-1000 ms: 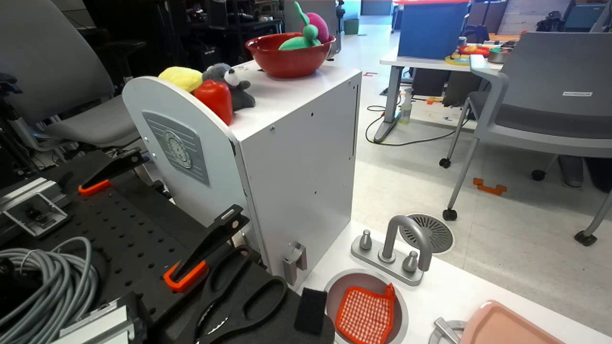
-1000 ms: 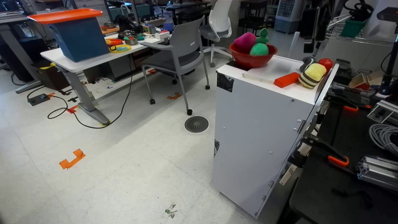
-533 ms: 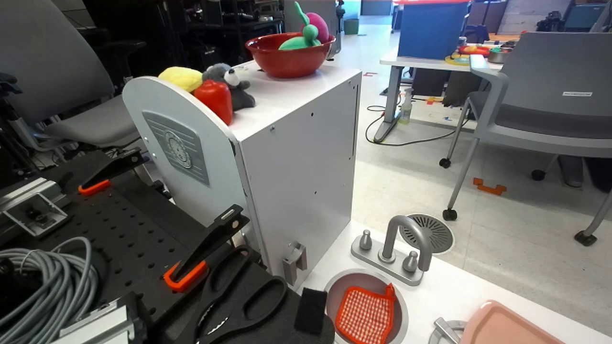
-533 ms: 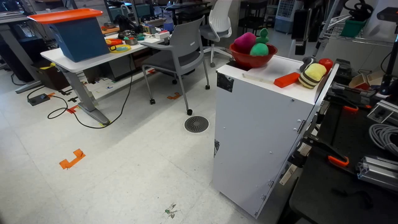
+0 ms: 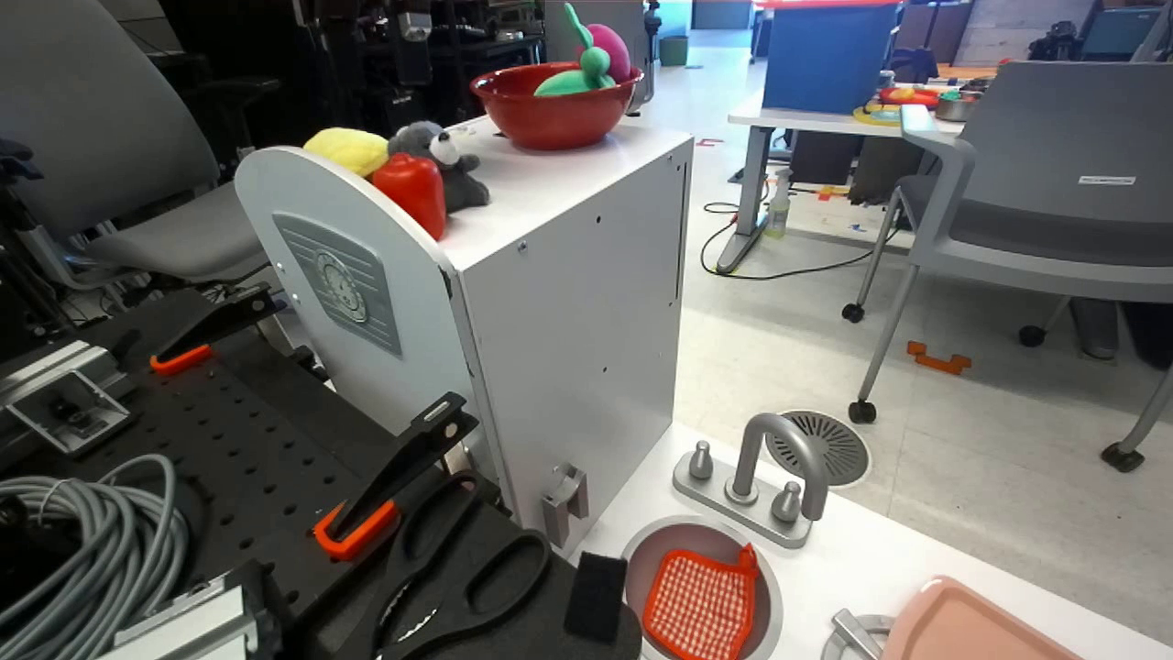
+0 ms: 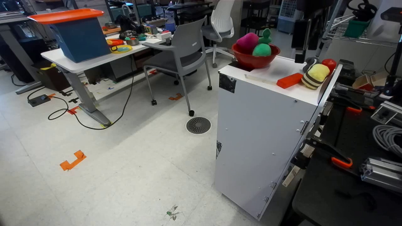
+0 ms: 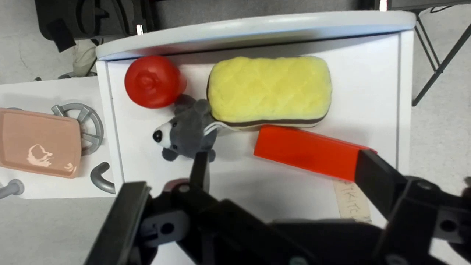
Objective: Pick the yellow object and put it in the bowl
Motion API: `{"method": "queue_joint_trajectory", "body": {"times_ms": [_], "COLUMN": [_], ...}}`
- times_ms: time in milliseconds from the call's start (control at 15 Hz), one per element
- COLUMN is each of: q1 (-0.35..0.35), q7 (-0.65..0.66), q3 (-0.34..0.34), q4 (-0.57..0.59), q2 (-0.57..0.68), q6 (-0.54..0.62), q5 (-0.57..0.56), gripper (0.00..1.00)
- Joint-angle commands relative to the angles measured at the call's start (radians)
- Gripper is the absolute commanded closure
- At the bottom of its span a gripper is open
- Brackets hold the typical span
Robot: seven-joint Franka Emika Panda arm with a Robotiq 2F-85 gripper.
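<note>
Hovering | end effector [image 7: 281, 175]: jaws parted | yellow object [image 7: 270, 90]: on cabinet [image 6: 254, 131]

Toy pepper [image 7: 151, 82] left, plush toy [image 7: 270, 90] right in the wrist view, backboard [image 7: 257, 31] behind; stuffed animal [image 7: 189, 129] and block [image 7: 309, 151] before them; there's the bowl [image 6: 251, 60] on the cabinet [image 6: 260, 125], toys [image 6: 247, 41] inside!

In an exterior view I'm missing the bottom of the yellow object [image 5: 346, 149] — the white panel [image 5: 426, 321] is blocking it. In the wrist view my gripper [image 7: 284, 166] is covering one corner of the red block [image 7: 305, 151], and the left edge is cropping the pink tray [image 7: 40, 129].
</note>
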Motion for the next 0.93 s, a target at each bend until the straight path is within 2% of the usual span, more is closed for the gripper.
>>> {"method": "queue_joint_trajectory", "body": {"times_ms": [0, 400, 867], "q1": [-0.002, -0.004, -0.004], "q7": [-0.012, -0.015, -0.016], "q3": [0.002, 0.000, 0.001], "q4": [-0.012, -0.039, -0.052], "q2": [0.013, 0.007, 0.007], "q6": [0.034, 0.039, 0.033], "q5": [0.021, 0.043, 0.125], "gripper": [0.00, 0.00, 0.00]}}
